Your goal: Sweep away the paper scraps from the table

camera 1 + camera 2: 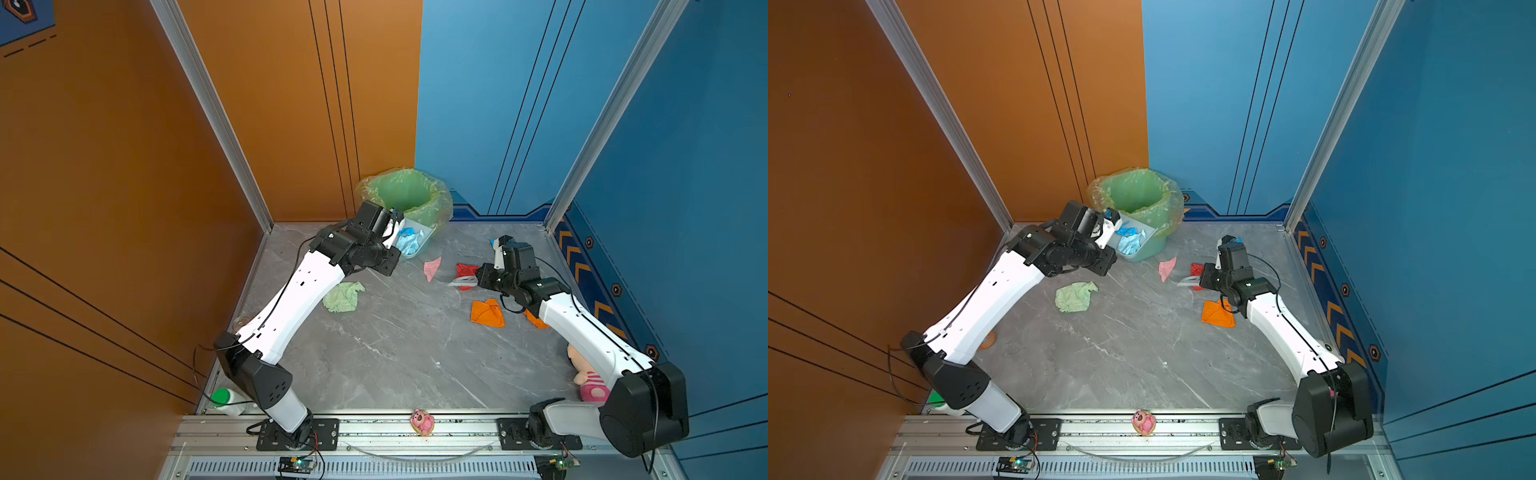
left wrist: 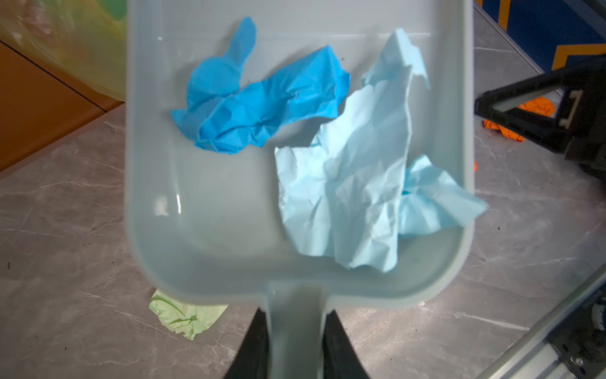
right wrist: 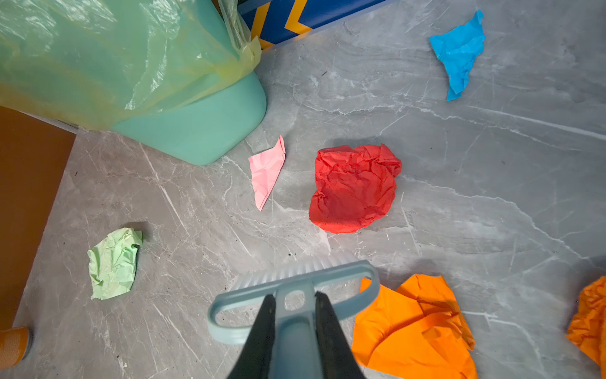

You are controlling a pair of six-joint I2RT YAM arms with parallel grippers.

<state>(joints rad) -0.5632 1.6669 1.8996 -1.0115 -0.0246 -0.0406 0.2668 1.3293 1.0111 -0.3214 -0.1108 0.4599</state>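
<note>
Left jaws are closed on the dustpan [image 2: 213,213] handle. The pan is held clear of the worktop [image 1: 395,353] at far centre, just beside the bin [image 3: 203,128], and carries a blue scrap [image 2: 262,105] and a pale scrap [image 2: 347,183]. Right jaws are closed on the brush [image 3: 295,282] handle, near the red scrap [image 3: 354,187]. Green [image 3: 113,262], pink [image 3: 267,174] and orange [image 3: 413,328] scraps lie loose on the worktop. Emptying is judged to be in hand. The mouth should be carried over the rim before tipping, since the pale scrap overhangs a side wall. The pan's long axis runs from handle to mouth, pointing far-right towards the bin.
</note>
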